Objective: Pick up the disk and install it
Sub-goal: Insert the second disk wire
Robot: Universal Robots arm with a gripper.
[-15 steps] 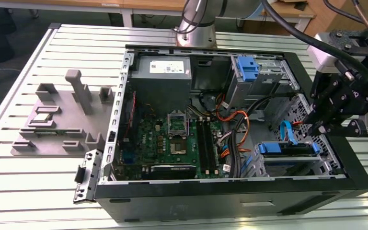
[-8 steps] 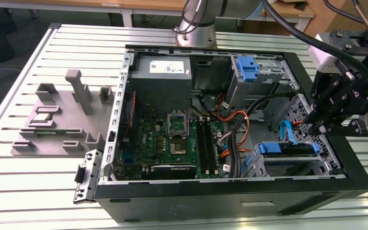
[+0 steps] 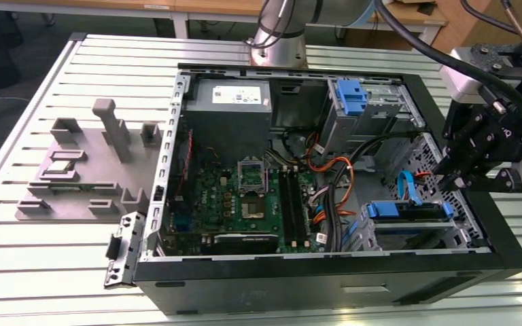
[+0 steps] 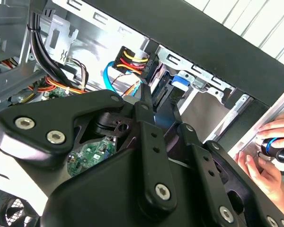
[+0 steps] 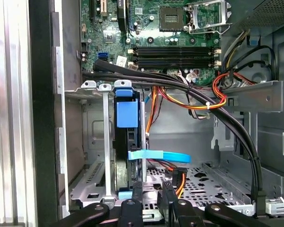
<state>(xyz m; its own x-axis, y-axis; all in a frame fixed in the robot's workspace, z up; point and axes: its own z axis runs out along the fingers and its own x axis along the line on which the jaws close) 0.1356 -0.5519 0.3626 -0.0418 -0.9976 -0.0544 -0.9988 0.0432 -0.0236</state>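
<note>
Disk seated in the drive cage, gripper just above it

The disk (image 3: 409, 212) sits in the lower drive cage (image 3: 397, 234) at the front corner of the open PC case (image 3: 334, 272), towards the exterior view's right. Its blue carrier bracket faces up. In the first wrist view the disk (image 5: 125, 142) stands on edge between the cage's metal rails, with a blue tab on top and a light-blue data cable (image 5: 161, 156) running off its side.

The gripper (image 3: 465, 178) hangs at the case's side wall, just above and beside the cage, apart from the disk. Its fingers are slightly spread, not pressed together. Nothing visibly held.

A person's hand (image 4: 270, 151) rests at the outer edge of the case in the second wrist view.

Handling, judged: metal drive, so rigid and fairly heavy for its size, with smooth, slippery flat faces. The plastic bracket flexes a little. The exposed board and the connector end are fragile, so avoid them. Best hold is across the two long bracket edges, near the middle. Cables (image 5: 194, 99) crowd the cage and could snag
</note>
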